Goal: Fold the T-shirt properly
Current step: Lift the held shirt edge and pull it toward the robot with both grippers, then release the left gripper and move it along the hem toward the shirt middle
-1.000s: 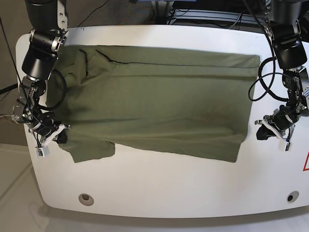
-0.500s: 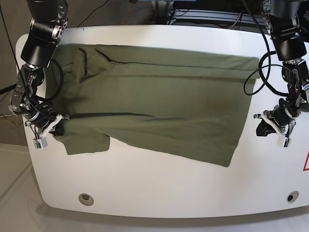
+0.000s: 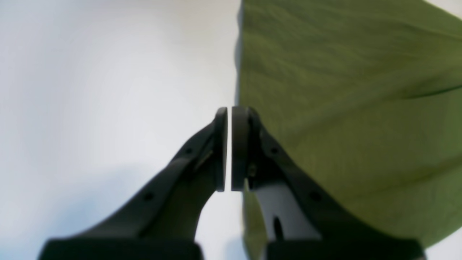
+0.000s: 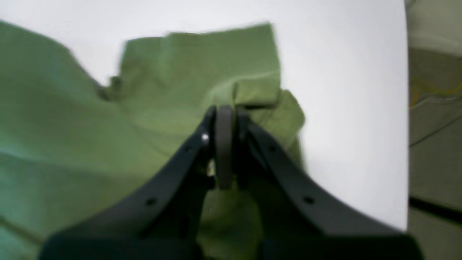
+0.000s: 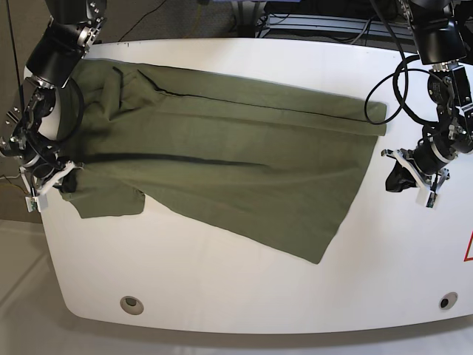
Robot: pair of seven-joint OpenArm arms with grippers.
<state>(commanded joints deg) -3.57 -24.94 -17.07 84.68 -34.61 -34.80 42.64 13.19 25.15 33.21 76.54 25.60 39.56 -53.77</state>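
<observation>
Olive T-shirt (image 5: pixel 236 155) pinched by right gripper (image 4: pixel 225 112) (sleeve end).

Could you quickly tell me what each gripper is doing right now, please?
Left gripper: shut, holding nothing, beside the T-shirt.
Right gripper: shut on the T-shirt's sleeve end.

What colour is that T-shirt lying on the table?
Plain olive green T-shirt, no pattern; clearest in the base view.

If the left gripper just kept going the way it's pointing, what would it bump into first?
Probably nothing solid. The left gripper, jaws nearly shut and holding nothing, points along the bare white table, right beside the T-shirt edge. It might graze that hem; depth is unclear.
</observation>
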